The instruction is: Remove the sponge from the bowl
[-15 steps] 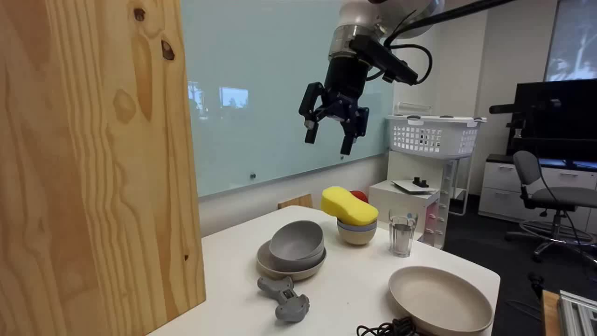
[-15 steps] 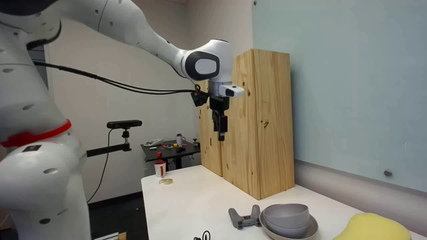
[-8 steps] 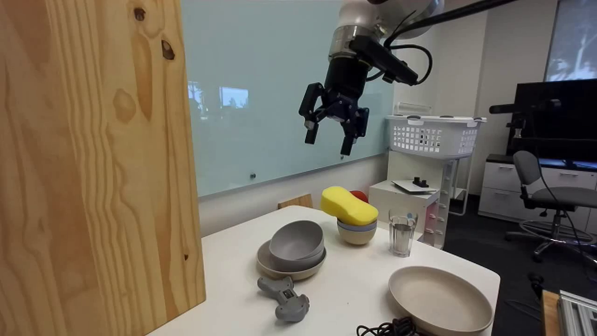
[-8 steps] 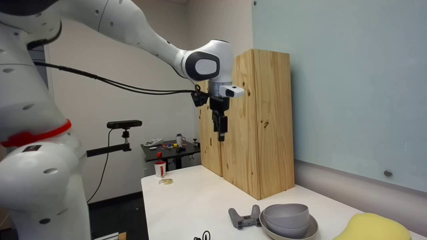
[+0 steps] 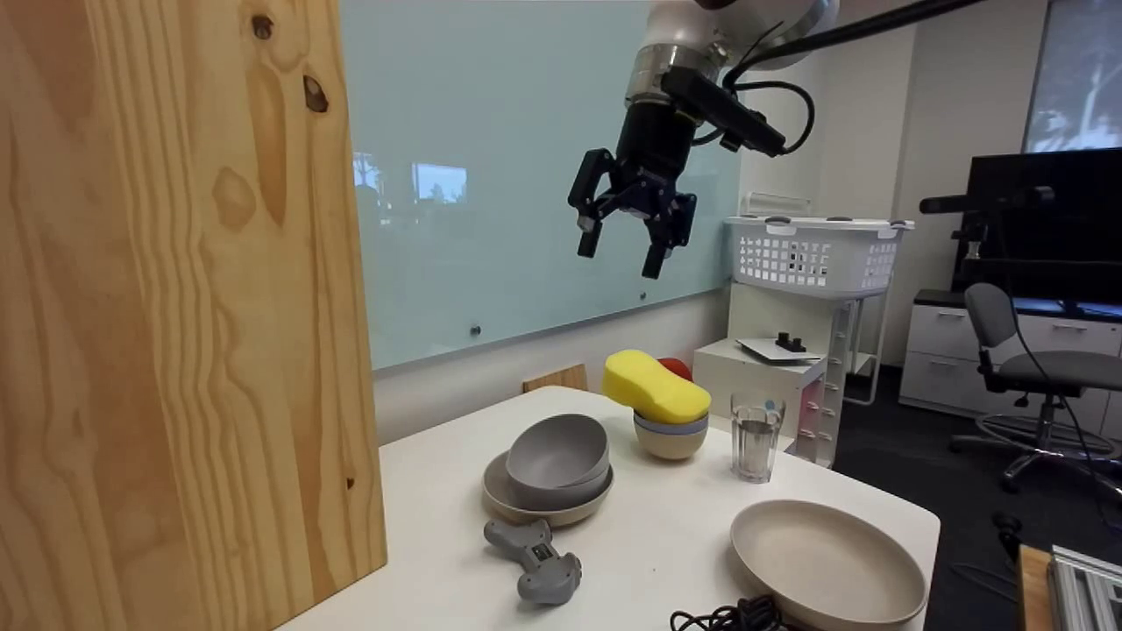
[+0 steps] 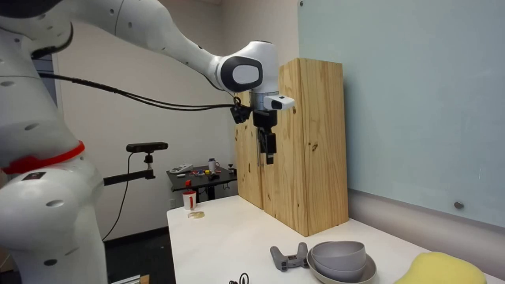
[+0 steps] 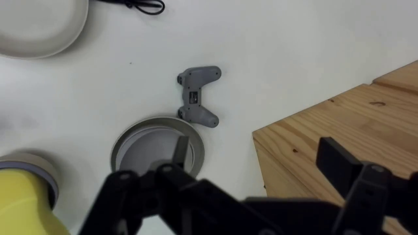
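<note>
Hanging aloft with the Robotiq gripper [image 5: 620, 259] spread wide around nothing. Toward four o'clock in an exterior view, see the yellow sponge [image 5: 656, 386] tilted in the lavender-rimmed bowl [image 5: 671, 443], jutting toward ten o'clock. Seemingly not begun: yet to reach, grasp, lift clear.

1 yellow sponge [image 5: 656, 386] (tilted) in bowl [image 5: 671, 443].

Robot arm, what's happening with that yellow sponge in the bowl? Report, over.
Gripper open, holding nothing, high above the table. Sponge in the small bowl, tilted, poking out. Nothing visible on top; drinking glass stands beside the bowl, apart.
</note>
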Tool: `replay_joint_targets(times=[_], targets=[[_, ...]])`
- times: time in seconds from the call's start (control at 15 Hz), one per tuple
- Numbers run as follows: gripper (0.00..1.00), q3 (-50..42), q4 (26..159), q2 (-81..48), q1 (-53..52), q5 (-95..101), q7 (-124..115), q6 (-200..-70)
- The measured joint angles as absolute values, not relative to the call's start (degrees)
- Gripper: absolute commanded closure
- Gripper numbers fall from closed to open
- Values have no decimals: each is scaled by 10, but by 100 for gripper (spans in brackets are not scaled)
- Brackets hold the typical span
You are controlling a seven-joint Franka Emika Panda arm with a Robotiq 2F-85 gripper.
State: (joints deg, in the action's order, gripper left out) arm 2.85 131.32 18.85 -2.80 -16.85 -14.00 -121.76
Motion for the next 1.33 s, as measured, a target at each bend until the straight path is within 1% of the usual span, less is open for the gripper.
replay_joint_targets(times=[0.2,0.53,0.8,1.0,1.33], targets=[[0,18,1311,201,4,-123,-141,-1220],[0,10,1306,219,75,43,-166,-1183],[0,4,1291,218,102,151,-164,-1171],[0,-9,1288,210,109,196,-162,-1203],[0,-50,1287,169,127,229,-149,-1303]])
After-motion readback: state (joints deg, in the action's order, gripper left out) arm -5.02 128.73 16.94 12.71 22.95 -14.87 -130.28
